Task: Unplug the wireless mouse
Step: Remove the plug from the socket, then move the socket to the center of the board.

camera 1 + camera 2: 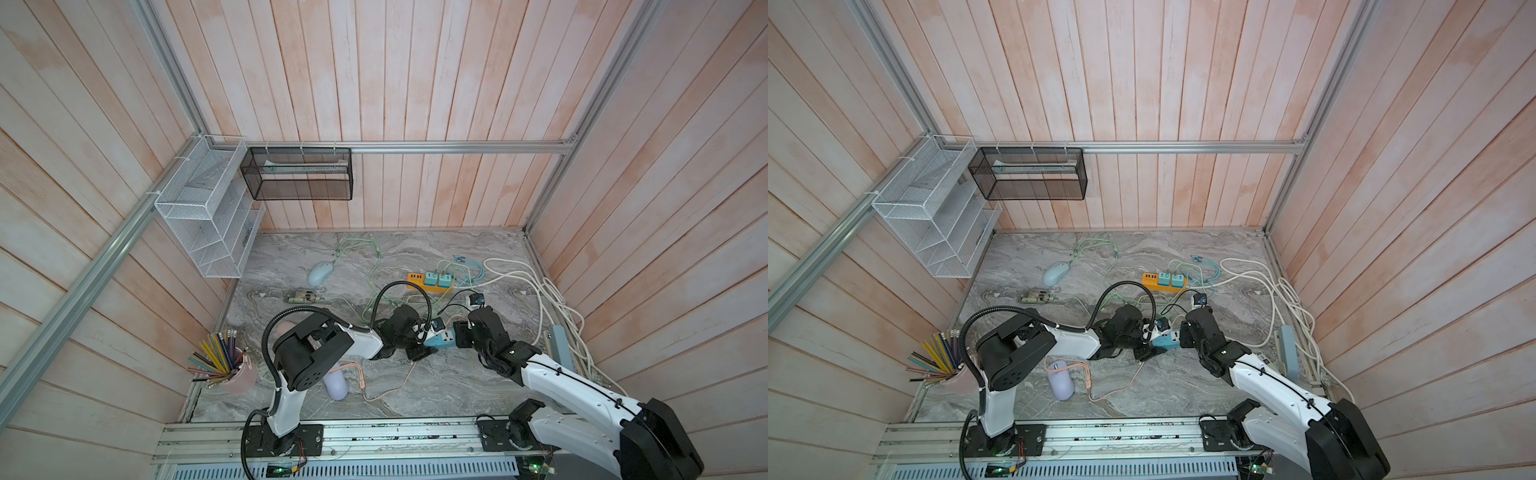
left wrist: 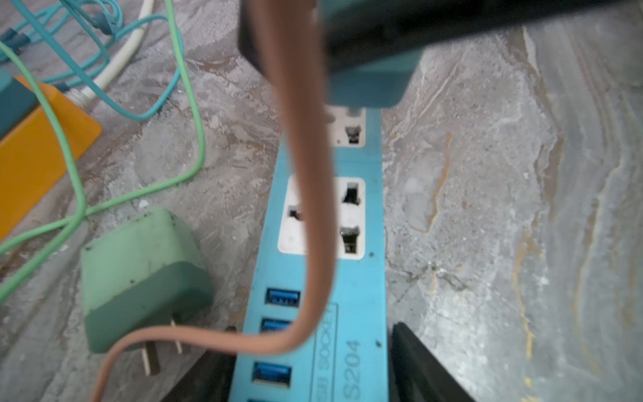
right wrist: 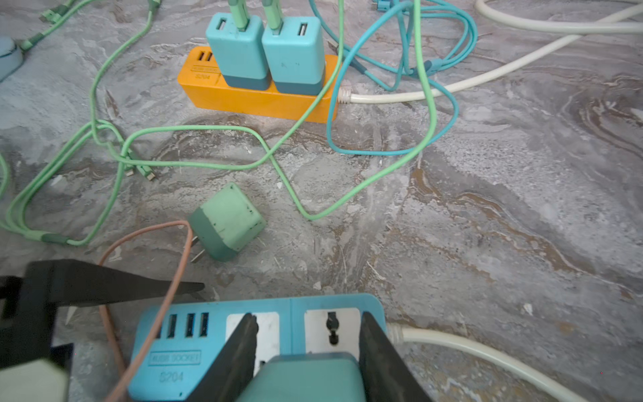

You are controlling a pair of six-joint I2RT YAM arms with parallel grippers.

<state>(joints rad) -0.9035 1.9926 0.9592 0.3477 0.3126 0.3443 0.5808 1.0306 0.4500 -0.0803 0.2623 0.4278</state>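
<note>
We hold the teal charger (image 3: 306, 379).
Our right fingers (image 3: 379, 355) clamp it; our left fingers (image 2: 417, 365) stand apart, the blue power strip (image 2: 358, 296) between them.

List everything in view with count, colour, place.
blue strip: 1, centre
orange strip: 1, back
teal chargers: 2, on orange strip
teal charger: 1, over blue strip
green charger: 1, beside blue strip
pink cable: 1, across blue strip
cables: several, green, teal, white
pale blue mouse: 1, back
lilac mouse: 1, front left
pencil cup: 1, pink, left
wall baskets: 2, white, black
left claw: black, open astride blue strip
right claw: black, shut on teal charger
</note>
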